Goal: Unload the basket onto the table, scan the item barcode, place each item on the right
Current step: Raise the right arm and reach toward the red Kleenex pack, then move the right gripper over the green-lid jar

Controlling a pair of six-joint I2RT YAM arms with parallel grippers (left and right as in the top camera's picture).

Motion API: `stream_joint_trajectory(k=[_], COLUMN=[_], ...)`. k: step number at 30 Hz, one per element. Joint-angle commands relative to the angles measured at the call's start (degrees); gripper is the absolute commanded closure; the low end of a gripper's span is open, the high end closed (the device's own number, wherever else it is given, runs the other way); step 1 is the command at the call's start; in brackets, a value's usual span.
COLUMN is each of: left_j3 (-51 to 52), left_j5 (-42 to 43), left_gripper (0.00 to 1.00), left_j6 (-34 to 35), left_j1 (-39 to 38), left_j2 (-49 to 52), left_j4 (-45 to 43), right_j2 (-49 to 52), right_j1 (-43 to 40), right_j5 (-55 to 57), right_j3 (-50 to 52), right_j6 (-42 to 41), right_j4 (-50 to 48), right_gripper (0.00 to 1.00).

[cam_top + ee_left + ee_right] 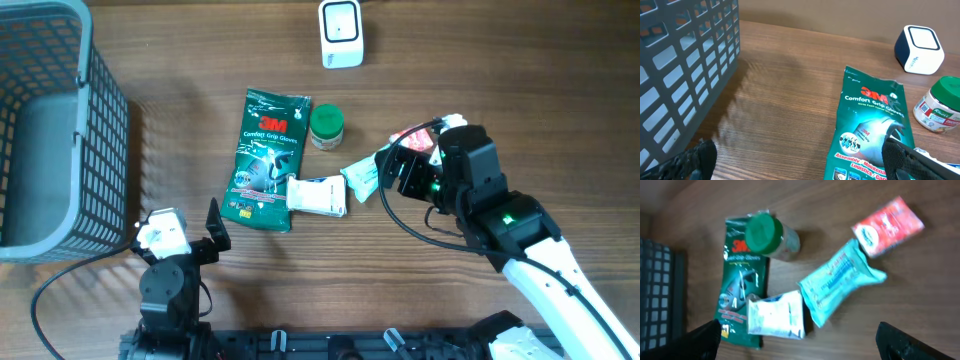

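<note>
Several items lie in the middle of the table: a green 3M glove pack [268,160] [874,125] [740,285], a green-lidded jar [326,126] [771,236], a white packet [317,195] [776,315], a teal pouch [362,177] [837,280] and a red box [410,135] [888,226]. The white barcode scanner [342,33] [919,49] stands at the far edge. My right gripper [392,170] [802,345] hovers open above the teal pouch and the white packet, holding nothing. At the near left my left gripper [175,232] [800,167] is open and empty, with one fingertip [902,157] just left of the glove pack.
A grey mesh basket [100,90] [685,65] fills the left side of the table. The right arm's cable [420,225] loops high above the table near the red box.
</note>
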State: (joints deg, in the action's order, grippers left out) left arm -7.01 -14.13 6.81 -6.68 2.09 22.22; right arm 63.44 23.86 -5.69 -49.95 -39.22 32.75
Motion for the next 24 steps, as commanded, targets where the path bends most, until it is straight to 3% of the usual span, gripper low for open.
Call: stream_joint_trajectory(k=[1, 7, 18, 24], left_j3=[0.33, 0.33, 0.33, 0.33], left_j5=[0.59, 0.59, 0.59, 0.59], left_gripper=[0.00, 0.00, 0.00, 0.00], left_j6=[0.96, 0.96, 0.96, 0.96], left_j1=[-0.22, -0.22, -0.22, -0.22], left_j2=[-0.04, -0.04, -0.04, -0.04], left_j4=[-0.22, -0.22, -0.20, -0.20], right_j2=[0.22, 0.20, 0.20, 0.22], right_j1=[0.24, 0.24, 3.32, 3.85], right_j5=[1.40, 1.38, 1.68, 5.77], right_j3=[-3.32, -8.98, -12.63, -12.83], right_j6=[-1.90, -1.97, -1.92, -6.21], right_j4=[2.71, 11.34, 13.92, 18.60], right_gripper=[0.00, 0.00, 0.01, 0.00])
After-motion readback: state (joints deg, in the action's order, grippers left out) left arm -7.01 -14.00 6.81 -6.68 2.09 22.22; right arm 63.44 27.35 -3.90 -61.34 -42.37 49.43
